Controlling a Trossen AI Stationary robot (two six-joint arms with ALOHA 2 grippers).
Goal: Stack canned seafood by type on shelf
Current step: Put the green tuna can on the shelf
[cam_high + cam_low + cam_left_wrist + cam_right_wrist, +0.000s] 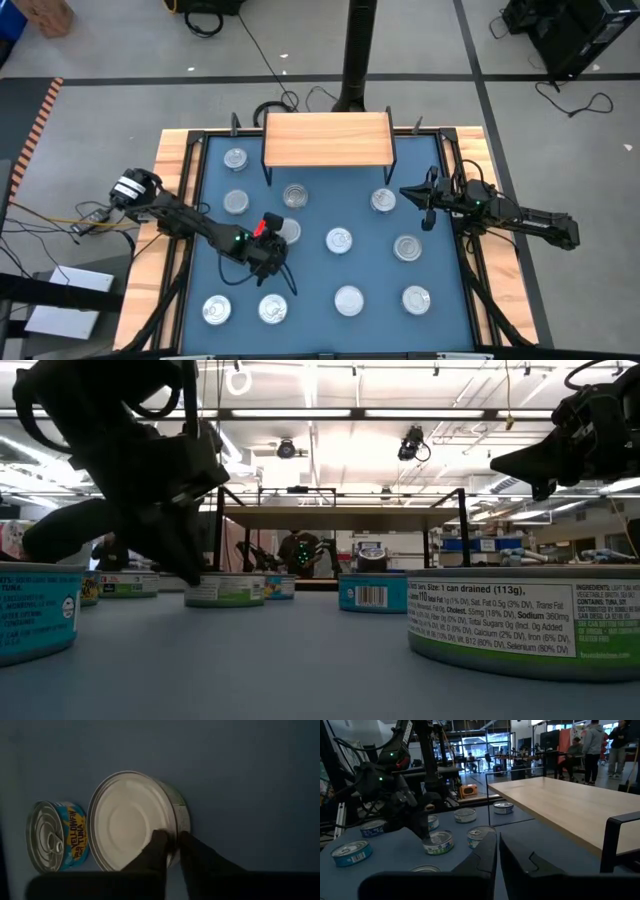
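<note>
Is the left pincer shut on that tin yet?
Yes. The left pincer pinches the rim of the tin, one finger on its lid, the other on its side wall.

**Around the work table**

A blue mat (320,275) with pale wooden edges lies on a grey floor (560,140). Black cables (575,100) trail across the floor, and a black pole (357,50) rises behind the mat. Far off in the room, people (592,742) stand near desks under ceiling lights (300,413).
</note>
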